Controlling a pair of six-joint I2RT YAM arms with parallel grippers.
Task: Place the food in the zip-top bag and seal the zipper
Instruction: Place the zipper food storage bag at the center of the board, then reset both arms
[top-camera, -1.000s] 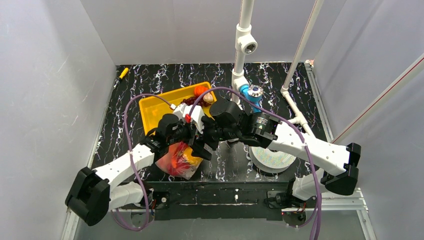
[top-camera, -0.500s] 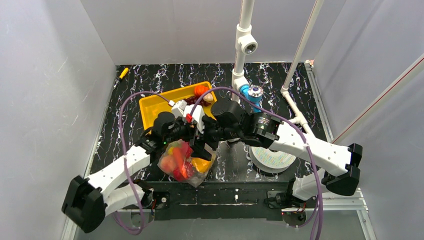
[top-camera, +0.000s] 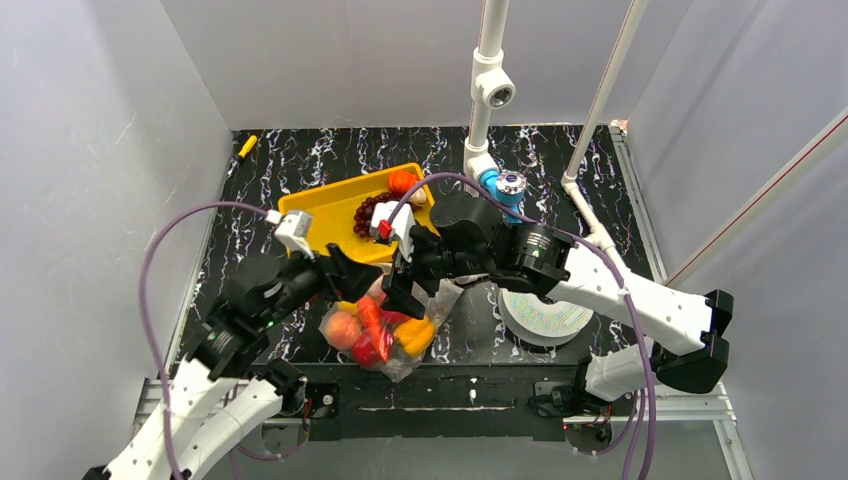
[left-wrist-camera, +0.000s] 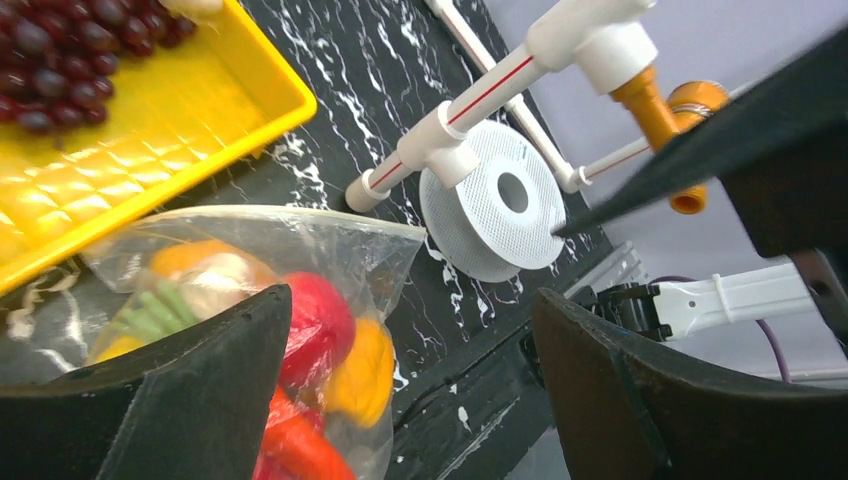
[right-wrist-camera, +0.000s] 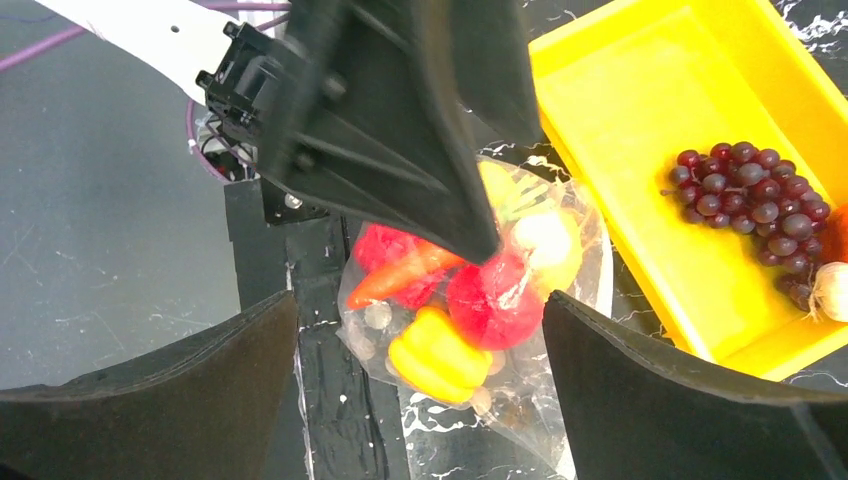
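My left gripper (left-wrist-camera: 410, 300) has its two black fingers (left-wrist-camera: 190, 400) spread wide apart, and they hold nothing. Below those fingers, closer to the one on the left of the wrist view, the clear crinkly plastic bag (left-wrist-camera: 340, 240) lies on the black marbled table (left-wrist-camera: 330, 60). Farther out, in the gap between the fingers, is a round white spool (left-wrist-camera: 490, 210).

My right gripper (right-wrist-camera: 420, 300) is spread wide too, and it holds nothing. The bag (right-wrist-camera: 590, 260) sits below the gap between its fingers (right-wrist-camera: 680, 390), with the left gripper's black body partly above it. Inside the bag I see a yellow toy pepper (right-wrist-camera: 440, 355), an orange toy carrot (right-wrist-camera: 400, 278) and some red toy pieces. I cannot tell if the bag's mouth is pressed shut.

Beyond the right-hand finger is the yellow plastic tray (right-wrist-camera: 640, 90). A bunch of dark purple toy grapes (right-wrist-camera: 745, 195) lies in it, not in the bag.
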